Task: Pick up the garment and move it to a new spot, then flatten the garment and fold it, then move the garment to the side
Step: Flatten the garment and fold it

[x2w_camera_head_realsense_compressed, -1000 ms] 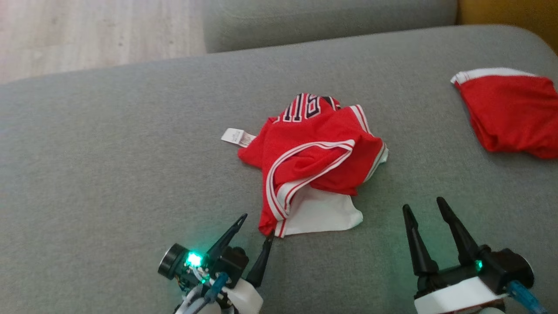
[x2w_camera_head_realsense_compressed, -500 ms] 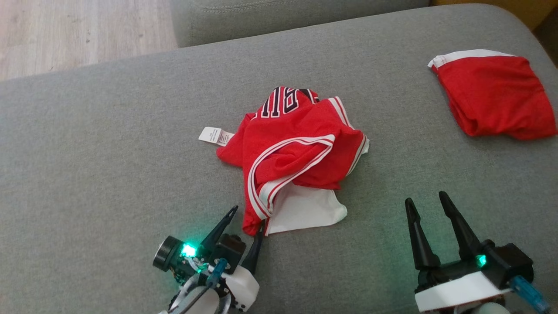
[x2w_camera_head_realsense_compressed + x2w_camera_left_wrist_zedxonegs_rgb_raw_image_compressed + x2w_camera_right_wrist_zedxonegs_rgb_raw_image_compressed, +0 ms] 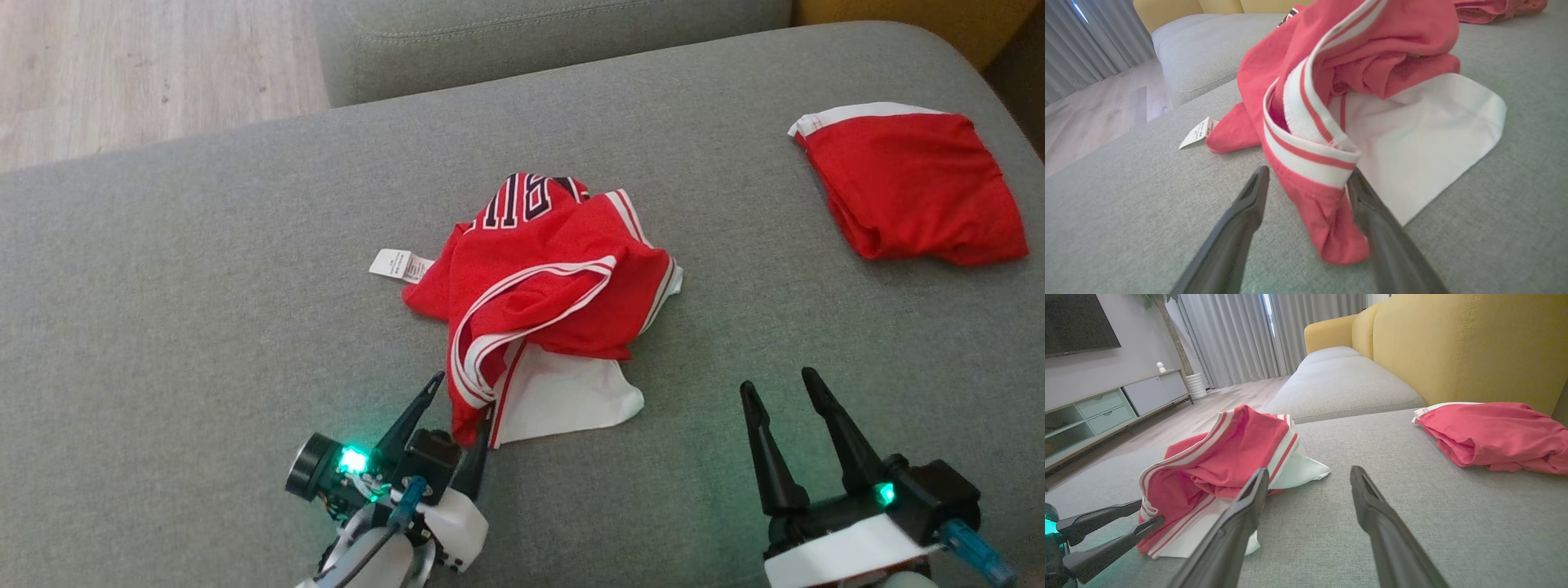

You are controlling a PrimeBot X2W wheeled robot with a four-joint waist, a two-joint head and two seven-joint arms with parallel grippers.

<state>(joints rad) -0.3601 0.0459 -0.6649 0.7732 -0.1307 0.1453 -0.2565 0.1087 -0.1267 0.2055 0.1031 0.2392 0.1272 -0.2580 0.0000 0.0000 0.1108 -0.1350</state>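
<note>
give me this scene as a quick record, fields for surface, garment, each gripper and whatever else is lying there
surface: grey sofa cushion
garment: red jersey, crumpled mid cushion, white lining showing, not yet flattened
label: white tag sticking out on the jersey's left
left gripper: jaws open, the jersey's striped near corner between them
right gripper: jaws open, nothing between them, right of the jersey
other: second red garment, far right, apart from the jersey
</note>
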